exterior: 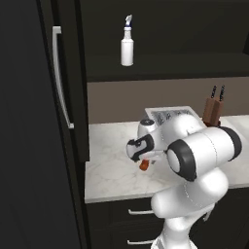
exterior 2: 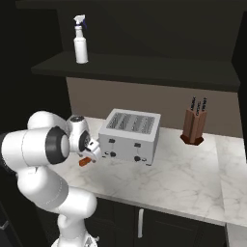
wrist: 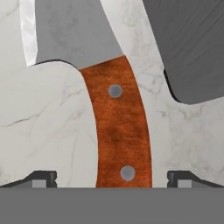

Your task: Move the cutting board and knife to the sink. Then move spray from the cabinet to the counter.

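Note:
The knife [wrist: 116, 127] lies flat on the marble counter [exterior: 109, 175], its curved orange-red handle running up to a broad pale blade. My gripper [wrist: 111, 179] hangs just above the handle's end, pointing straight down. It is open, one fingertip [wrist: 43, 178] on each side of the handle and well apart from it. From the base views the handle's tip [exterior: 144, 165] [exterior 2: 84, 162] peeks out under the hand [exterior 2: 89, 153]. The white spray [exterior: 127, 46] [exterior 2: 80, 46] stands upright on the cabinet's dark shelf [exterior 2: 135, 67]. The cutting board and the sink are out of view.
A silver toaster [exterior 2: 130, 135] stands right beside the knife; its dark rounded corner [wrist: 192, 48] is close to my right fingertip. A brown knife block [exterior 2: 194, 125] sits further right by the wall. The tall black cabinet door with its bar handle [exterior: 59, 78] bounds the counter's left end.

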